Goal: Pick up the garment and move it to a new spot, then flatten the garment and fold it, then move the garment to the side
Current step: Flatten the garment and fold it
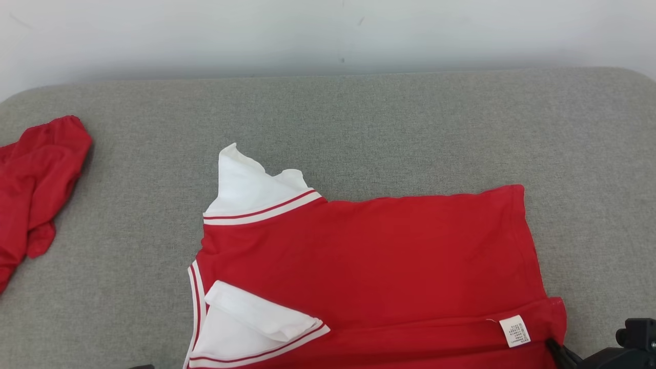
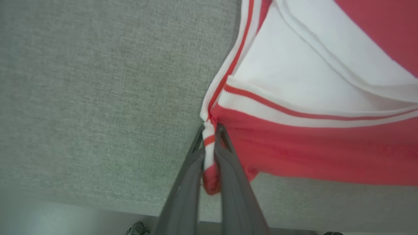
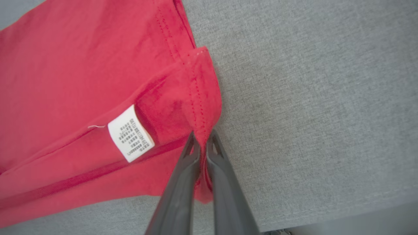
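My red shirt (image 1: pixel 369 256) with white sleeves lies spread on the gray surface (image 1: pixel 410 128), close to my edge of it. My left tool (image 2: pixel 210 129) pinches its striped white-and-red corner, and my right tool (image 3: pixel 201 135) pinches the red hem corner just beside the small white label (image 3: pixel 130 133). Another red cloth (image 1: pixel 36 189) lies well apart, far on my left.

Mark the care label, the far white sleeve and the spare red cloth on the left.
care label (image 3: pixel 130 133), right wrist view, middle of the white tag.
far white sleeve (image 1: pixel 246 184), head view, middle of its white panel.
spare red cloth (image 1: pixel 36 179), head view, centre of the crumpled heap.
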